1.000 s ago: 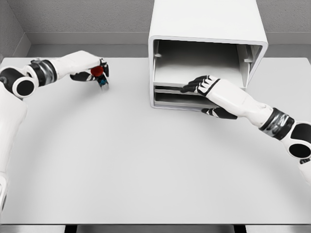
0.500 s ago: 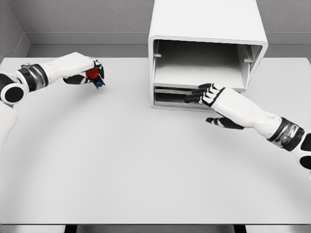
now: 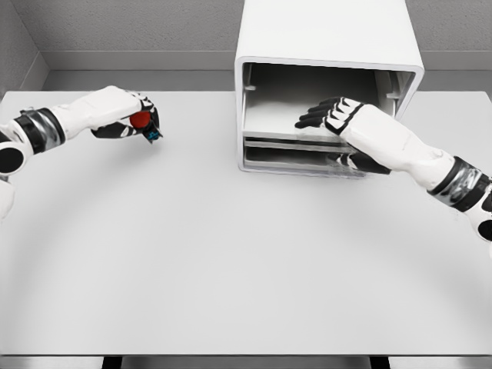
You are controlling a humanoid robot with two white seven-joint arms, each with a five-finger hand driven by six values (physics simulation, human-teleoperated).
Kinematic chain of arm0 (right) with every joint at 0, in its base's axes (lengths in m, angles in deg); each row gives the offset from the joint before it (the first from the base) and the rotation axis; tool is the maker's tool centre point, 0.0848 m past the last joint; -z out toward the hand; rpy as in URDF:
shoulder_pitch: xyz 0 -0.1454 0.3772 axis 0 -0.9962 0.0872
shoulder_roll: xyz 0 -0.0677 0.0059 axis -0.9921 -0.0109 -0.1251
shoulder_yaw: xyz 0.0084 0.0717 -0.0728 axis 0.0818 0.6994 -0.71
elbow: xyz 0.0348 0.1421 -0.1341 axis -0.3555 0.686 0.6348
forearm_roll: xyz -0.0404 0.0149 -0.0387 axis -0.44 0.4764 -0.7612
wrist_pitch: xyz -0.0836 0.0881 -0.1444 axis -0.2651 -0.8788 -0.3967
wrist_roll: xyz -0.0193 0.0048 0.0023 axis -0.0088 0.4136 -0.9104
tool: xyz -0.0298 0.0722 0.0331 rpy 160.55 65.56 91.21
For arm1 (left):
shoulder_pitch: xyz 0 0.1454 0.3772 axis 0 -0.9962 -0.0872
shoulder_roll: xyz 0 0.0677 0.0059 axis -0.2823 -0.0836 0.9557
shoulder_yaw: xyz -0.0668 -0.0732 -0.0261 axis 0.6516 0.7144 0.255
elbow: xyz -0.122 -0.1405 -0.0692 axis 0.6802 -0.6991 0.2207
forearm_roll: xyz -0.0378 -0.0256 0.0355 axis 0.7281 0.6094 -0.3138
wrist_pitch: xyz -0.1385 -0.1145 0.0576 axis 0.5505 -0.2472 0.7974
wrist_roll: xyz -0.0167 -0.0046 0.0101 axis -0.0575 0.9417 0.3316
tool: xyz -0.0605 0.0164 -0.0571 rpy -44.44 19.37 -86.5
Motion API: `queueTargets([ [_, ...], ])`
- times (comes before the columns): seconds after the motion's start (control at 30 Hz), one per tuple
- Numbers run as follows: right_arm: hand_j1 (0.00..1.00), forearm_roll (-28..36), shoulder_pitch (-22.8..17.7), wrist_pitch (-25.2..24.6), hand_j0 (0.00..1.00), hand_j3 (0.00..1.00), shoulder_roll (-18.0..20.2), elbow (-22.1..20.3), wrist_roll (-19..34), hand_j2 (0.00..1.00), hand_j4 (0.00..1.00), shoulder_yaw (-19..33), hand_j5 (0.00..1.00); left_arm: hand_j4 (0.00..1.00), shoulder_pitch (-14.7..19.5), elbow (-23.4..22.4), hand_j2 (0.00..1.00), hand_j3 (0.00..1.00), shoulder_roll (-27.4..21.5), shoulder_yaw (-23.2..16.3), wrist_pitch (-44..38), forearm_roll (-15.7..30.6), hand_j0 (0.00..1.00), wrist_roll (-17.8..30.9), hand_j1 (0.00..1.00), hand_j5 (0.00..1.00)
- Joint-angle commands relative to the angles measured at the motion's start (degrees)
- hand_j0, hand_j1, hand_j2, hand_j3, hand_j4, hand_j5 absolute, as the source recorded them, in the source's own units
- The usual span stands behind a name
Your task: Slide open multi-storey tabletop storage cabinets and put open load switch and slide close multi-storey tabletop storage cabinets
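A white multi-storey cabinet [image 3: 330, 38] stands at the back of the table, its front open and its shelves [image 3: 269, 123] showing. My right hand [image 3: 327, 117] reaches over the upper shelf's front edge, black fingers spread and holding nothing, thumb down by the lower drawer. At the far left my left hand [image 3: 137, 121] is lifted above the table and shut on the load switch [image 3: 143, 123], a small part with a red knob and a blue-black body.
The white table [image 3: 231, 254] stretches from the cabinet to the front edge. A grey wall runs behind it, with a corner at the far left.
My right hand rose from the lower drawer front to the upper shelf's edge. The left hand drifted slightly left and lower with the switch.
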Motion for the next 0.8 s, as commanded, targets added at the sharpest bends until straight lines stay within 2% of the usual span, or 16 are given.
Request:
queueTargets([
  [0.0, 0.81, 0.27, 0.18, -0.04, 0.81, 0.81, -1.8, 3.82, 0.0, 0.81, 0.81, -1.74, 0.81, 0.49, -0.09, 1.06, 0.49, 0.49, -0.59, 0.38, -0.19, 1.75, 0.49, -0.04, 0.49, 0.49],
  [0.1, 0.81, 0.18, 2.11, -0.04, 0.81, 0.81, -3.21, 6.02, 0.0, 0.81, 0.81, -3.58, 0.81, 0.49, -3.16, 4.84, 0.49, 0.49, -1.12, 2.58, -0.19, 1.93, 0.49, -0.04, 0.49, 0.49],
  [0.2, 0.81, -0.08, 2.11, -0.04, 0.81, 0.81, -3.21, 5.94, 0.0, 0.81, 0.81, -3.94, 0.81, 0.49, -4.13, 5.37, 0.49, 0.49, -1.2, 3.72, -0.19, 2.89, 0.49, -0.04, 0.49, 0.49],
  [0.33, 0.81, -0.52, 1.67, -0.04, 0.81, 0.81, -3.21, 5.67, 0.0, 0.81, 0.81, -3.94, 0.81, 0.49, -4.92, 6.34, 0.49, 0.49, -1.73, 3.81, -0.19, 3.51, 0.49, -0.04, 0.49, 0.49],
  [0.53, 0.81, -0.78, 0.8, -0.04, 0.81, 0.81, -3.03, 5.5, 0.0, 0.81, 0.81, -4.55, 0.81, 0.49, -9.23, 10.03, 0.49, 0.49, -1.56, 8.11, -0.19, 3.6, 0.49, -0.04, 0.49, 0.49],
  [0.73, 0.81, -0.78, -0.44, -0.04, 0.81, 0.81, -2.68, 4.62, 0.0, 0.81, 0.81, -4.46, 0.81, 0.49, -12.22, 12.58, 0.49, 0.49, -1.2, 10.49, -0.19, 4.65, 0.49, -0.04, 0.49, 0.49],
  [0.77, 0.81, -0.78, -0.44, -0.04, 0.81, 0.81, -2.59, 4.71, 0.0, 0.81, 0.81, -4.46, 0.81, 0.49, -12.83, 14.42, 0.49, 0.49, -1.2, 10.84, -0.19, 4.65, 0.49, -0.04, 0.49, 0.49],
])
